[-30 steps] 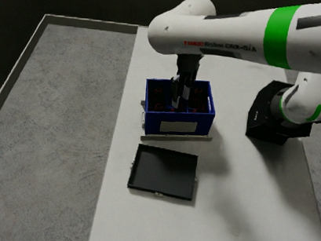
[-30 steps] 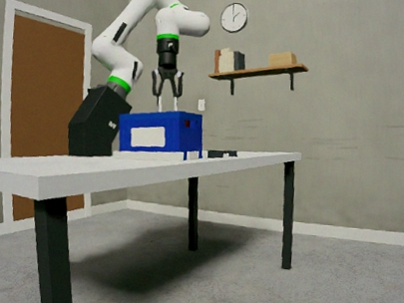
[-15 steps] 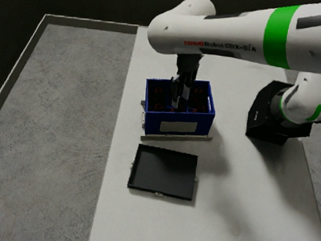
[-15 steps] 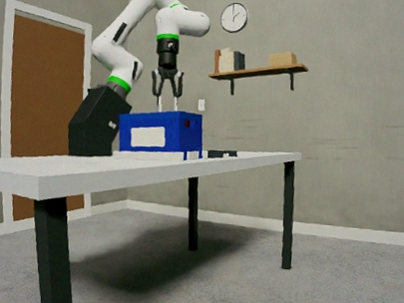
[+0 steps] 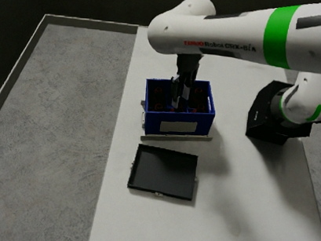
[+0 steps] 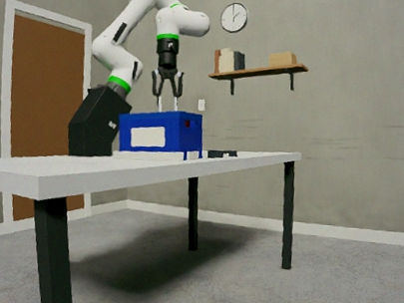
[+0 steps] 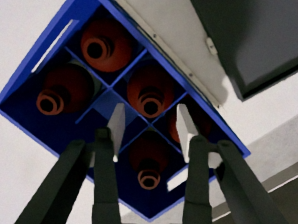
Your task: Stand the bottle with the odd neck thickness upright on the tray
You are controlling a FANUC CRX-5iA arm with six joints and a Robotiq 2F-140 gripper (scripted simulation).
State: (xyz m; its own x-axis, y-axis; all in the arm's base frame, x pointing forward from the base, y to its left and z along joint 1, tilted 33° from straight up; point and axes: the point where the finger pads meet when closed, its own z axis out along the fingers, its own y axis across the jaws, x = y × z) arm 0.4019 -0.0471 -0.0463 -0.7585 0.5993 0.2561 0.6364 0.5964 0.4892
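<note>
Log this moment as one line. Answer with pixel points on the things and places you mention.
Gripper (image 5: 180, 104) (image 6: 167, 110) (image 7: 150, 114): open, above crate (image 5: 152, 122) (image 6: 183, 140) (image 7: 172, 72) | bottles: in crate | tray (image 5: 164, 194) (image 6: 222, 154) (image 7: 240, 95): nothing on it

The rounded white arm (image 5: 231, 34) (image 6: 124, 25) wears green bands, red-and-black lettering, and a black end effector (image 5: 180, 102) (image 6: 167, 107) (image 7: 150, 114).

A plain room with robot arm (image 5: 227, 36) (image 6: 124, 24), table (image 5: 255, 215) (image 6: 129, 171), wall clock (image 6: 233, 17).

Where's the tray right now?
In the top view the black tray lies on the white table, just below the blue crate; in the wrist view it fills the upper right corner.
</note>
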